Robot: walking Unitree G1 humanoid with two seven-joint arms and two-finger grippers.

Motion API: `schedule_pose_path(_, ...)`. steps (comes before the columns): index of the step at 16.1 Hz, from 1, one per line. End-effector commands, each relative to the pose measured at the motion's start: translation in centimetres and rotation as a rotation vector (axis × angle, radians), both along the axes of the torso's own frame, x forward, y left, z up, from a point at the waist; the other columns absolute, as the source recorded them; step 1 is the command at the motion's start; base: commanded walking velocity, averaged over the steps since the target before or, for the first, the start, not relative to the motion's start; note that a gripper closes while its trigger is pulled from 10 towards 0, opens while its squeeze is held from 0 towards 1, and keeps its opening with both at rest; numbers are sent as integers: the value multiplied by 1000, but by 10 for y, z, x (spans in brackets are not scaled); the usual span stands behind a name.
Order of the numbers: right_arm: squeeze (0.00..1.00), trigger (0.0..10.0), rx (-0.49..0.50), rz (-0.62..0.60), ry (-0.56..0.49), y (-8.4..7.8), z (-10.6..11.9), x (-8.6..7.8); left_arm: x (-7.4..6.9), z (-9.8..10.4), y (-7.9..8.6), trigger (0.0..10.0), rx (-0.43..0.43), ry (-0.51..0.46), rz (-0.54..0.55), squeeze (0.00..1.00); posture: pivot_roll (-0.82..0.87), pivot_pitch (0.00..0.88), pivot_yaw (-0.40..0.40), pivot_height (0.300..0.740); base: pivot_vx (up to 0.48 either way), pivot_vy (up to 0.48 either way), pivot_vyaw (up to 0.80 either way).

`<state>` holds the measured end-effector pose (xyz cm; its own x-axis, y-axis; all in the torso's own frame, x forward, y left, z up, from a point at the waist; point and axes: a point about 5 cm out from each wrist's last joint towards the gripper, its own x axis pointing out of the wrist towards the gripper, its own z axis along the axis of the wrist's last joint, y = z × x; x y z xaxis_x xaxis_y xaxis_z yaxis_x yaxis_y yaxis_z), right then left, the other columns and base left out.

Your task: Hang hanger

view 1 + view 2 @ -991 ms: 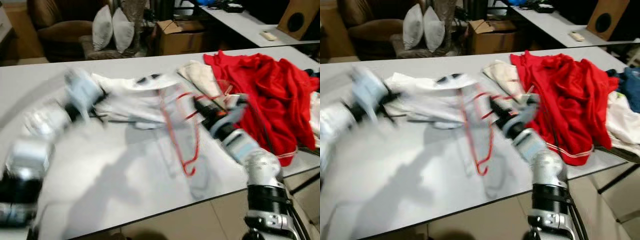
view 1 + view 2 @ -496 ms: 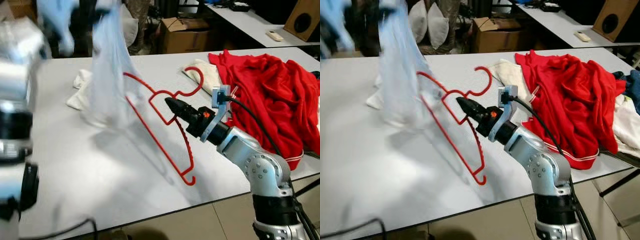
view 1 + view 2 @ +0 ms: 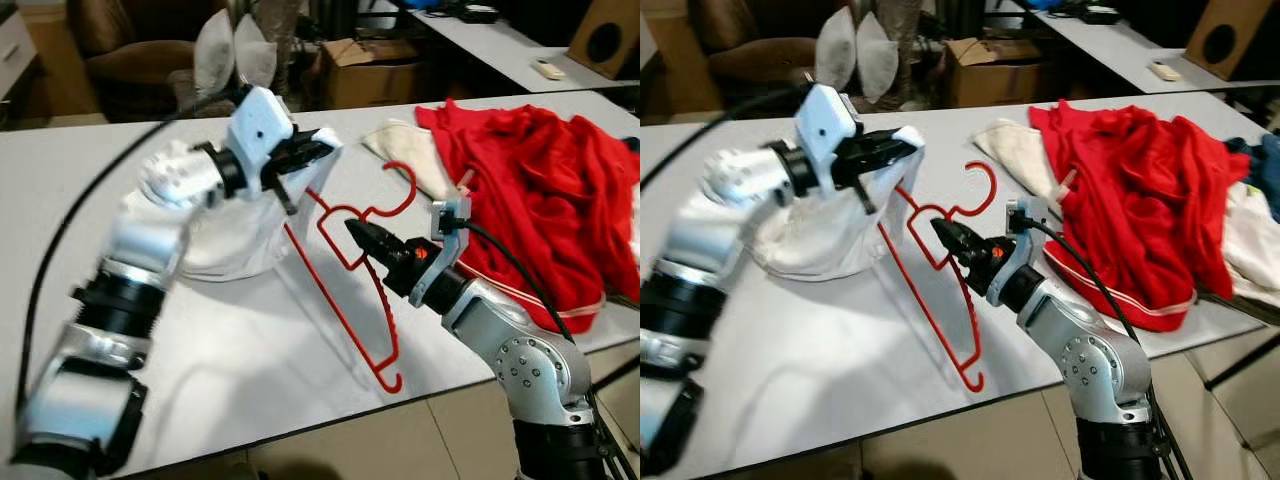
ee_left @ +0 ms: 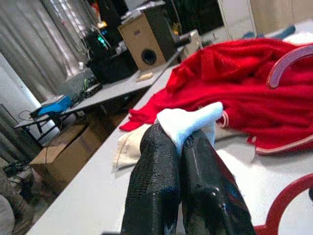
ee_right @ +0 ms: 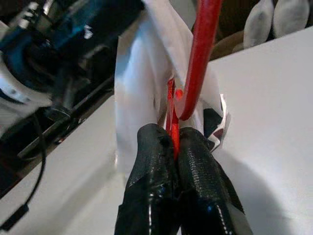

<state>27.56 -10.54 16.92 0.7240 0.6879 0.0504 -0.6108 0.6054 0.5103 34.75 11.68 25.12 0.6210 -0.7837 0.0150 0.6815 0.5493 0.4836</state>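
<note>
A red plastic hanger point(image 3: 345, 305) stands tilted on the white table point(image 3: 230, 370), hook up and one end resting near the front edge. My right gripper point(image 3: 360, 237) is shut on the hanger just below its hook; the right wrist view shows the red hanger point(image 5: 203, 49) pinched between the black fingers point(image 5: 151, 161). My left gripper point(image 3: 312, 150) is shut on a corner of a white garment point(image 3: 225, 235), holding it up beside the hanger's upper arm. In the left wrist view the white garment point(image 4: 188, 122) sits clamped at the fingertips point(image 4: 156, 161).
A pile of red clothing point(image 3: 530, 190) covers the table's right side, with a cream cloth point(image 3: 405, 150) beside it. Beyond the table are a cardboard box point(image 3: 365, 75), two pillows point(image 3: 235, 50) on a dark chair, and another table with a speaker point(image 3: 605, 35).
My left arm has come down from high up, bringing the white garment next to the hanger. The right gripper still holds the hanger upright, at nearly the same place.
</note>
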Motion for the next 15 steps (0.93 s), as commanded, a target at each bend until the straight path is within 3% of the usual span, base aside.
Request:
schedule_pose_path(1,0,10000,-6,2,-17,-2,2,-2,-3,1,0,0,-19,-26,14,0,-56,0,-30,740,0,0,0)
schedule_pose_path(5,0,10000,-126,58,-137,0,5,5,-8,9,31,0,8,-74,77,0,-45,0,-21,740,0,0,0)
schedule_pose_path(6,0,10000,-170,82,-199,-3,9,5,-9,5,46,0,77,-63,94,0,-52,0,-16,740,0,0,0)
schedule_pose_path(8,0,10000,-179,128,-241,-9,14,2,-13,5,53,0,109,-26,31,0,-59,0,-26,740,0,0,0)
schedule_pose_path(10,0,10000,-249,188,-227,-13,9,3,-11,5,64,0,209,-5,-25,0,-71,0,-45,740,0,0,0)
schedule_pose_path(11,0,10000,-285,181,-190,-14,2,8,-8,12,67,0,198,-25,-12,0,-76,0,-49,740,0,0,0)
schedule_pose_path(12,0,10000,-301,173,-157,-14,-5,12,-7,26,66,0,132,-50,-13,0,-75,0,-55,740,0,0,0)
schedule_pose_path(15,0,10000,-204,165,-48,-8,-13,22,-17,68,54,0,-37,-177,-65,0,-41,0,-88,740,0,0,0)
